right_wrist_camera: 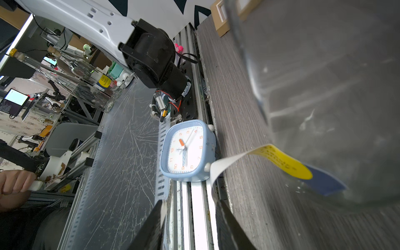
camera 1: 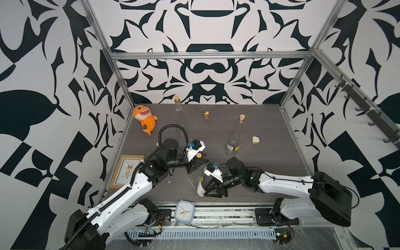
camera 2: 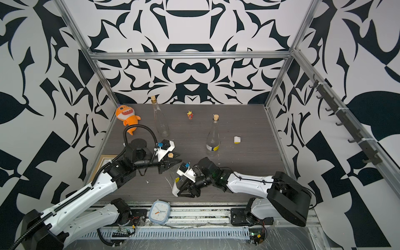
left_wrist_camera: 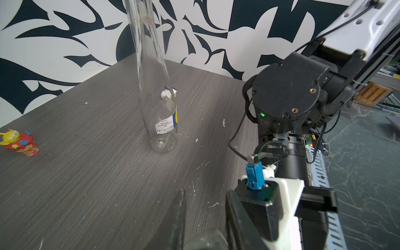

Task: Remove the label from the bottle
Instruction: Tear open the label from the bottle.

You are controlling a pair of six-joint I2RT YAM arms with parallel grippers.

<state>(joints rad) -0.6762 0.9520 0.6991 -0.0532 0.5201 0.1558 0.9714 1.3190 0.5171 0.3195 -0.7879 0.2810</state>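
Note:
A clear glass bottle (right_wrist_camera: 324,86) lies tilted between the arms, faint in both top views. My left gripper (camera 1: 204,158) (camera 2: 178,158) (left_wrist_camera: 205,194) is shut on its neck (left_wrist_camera: 203,240), just below the cork (camera 1: 198,155). The label (right_wrist_camera: 281,161), yellow and blue with a white back, is peeled into a long strip (camera 1: 200,188) that still hangs from the bottle's lower end. The strip runs down against one finger of my right gripper (right_wrist_camera: 190,202) (camera 1: 204,191) (camera 2: 178,190). That gripper's jaws stand apart with a bare gap between them.
A corked bottle (camera 1: 234,138) (left_wrist_camera: 155,86) with a torn label (left_wrist_camera: 166,125) stands mid-table; a bare corked bottle (camera 1: 179,116) stands behind. A rolled label scrap (camera 1: 255,139), orange shark plush (camera 1: 144,118), small figurine (camera 1: 207,114), picture frame (camera 1: 126,171) and blue clock (camera 1: 184,211) (right_wrist_camera: 186,149) surround the arms.

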